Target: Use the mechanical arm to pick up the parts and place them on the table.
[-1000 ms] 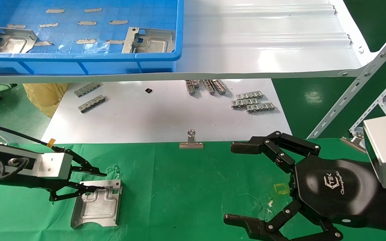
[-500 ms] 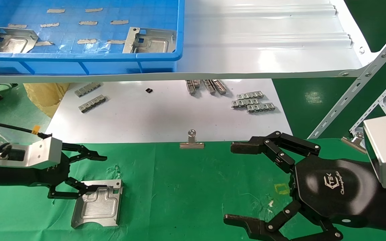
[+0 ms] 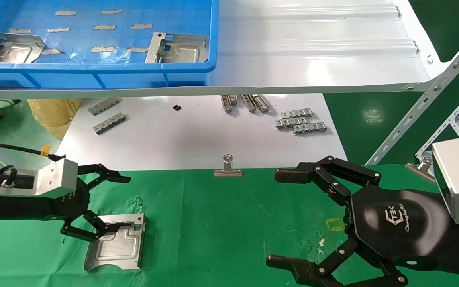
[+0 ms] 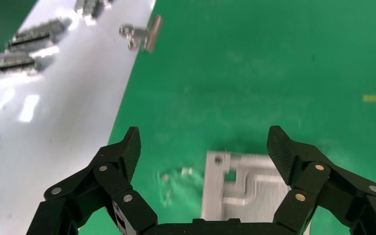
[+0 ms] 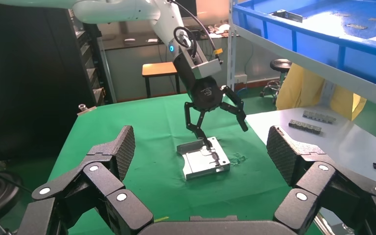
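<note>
While the left gripper (image 3: 108,205) sits over the near-left part of the green table (image 3: 229,215), its claw fingers (image 4: 122,152) are spread wide apart and aren't clamping anything. One lower finger reaches over the far part of a silver stamped part (image 3: 116,247) that lies flat on the cloth; can't tell if it's actually touching the metal. From the left wrist view the part (image 4: 240,188) shows between the two open fingers, closer to one of them. Over on the near right, the right gripper (image 3: 283,217) hovers above the table with its fingers also wide open, holding nothing, well apart from that part. Two more parts (image 3: 177,48) are in the blue bin (image 3: 94,73) up on the far shelf, one (image 3: 8,47) at the left end. A binder clip (image 3: 227,169) sits at the far edge of the cloth, beside the white board (image 3: 181,139).
</note>
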